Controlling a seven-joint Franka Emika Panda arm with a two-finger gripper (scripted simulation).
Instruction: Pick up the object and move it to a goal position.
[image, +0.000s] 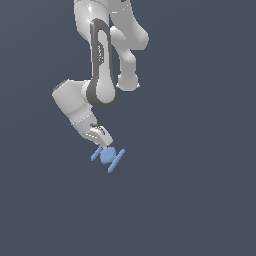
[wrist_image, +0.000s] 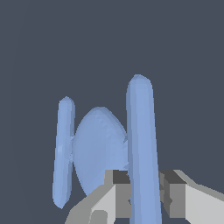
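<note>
the hand (wrist_image: 142, 199) straddles one of the two long bars of the light-blue object (wrist_image: 101, 148). in the wrist view a grey finger pad (wrist_image: 120, 192) sits on one side of that bar and a second pad on the other side, both right against it, so the hand is pinching that bar between its fingers. the round ball of the object lies just beyond the pinched bar, joined to it, and the second bar stands parallel on the far side of the ball, away from the fingers.

in the exterior view the white arm (image: 102, 85) reaches down from above and its hand (image: 103, 142) meets the object (image: 108, 156) at the bar nearest the wrist. the object hangs directly under the fingertips, tilted, with its bars running at a slant. the background is a plain dark grey-blue, and i cannot tell whether the object rests on a bench or is lifted clear of it.
</note>
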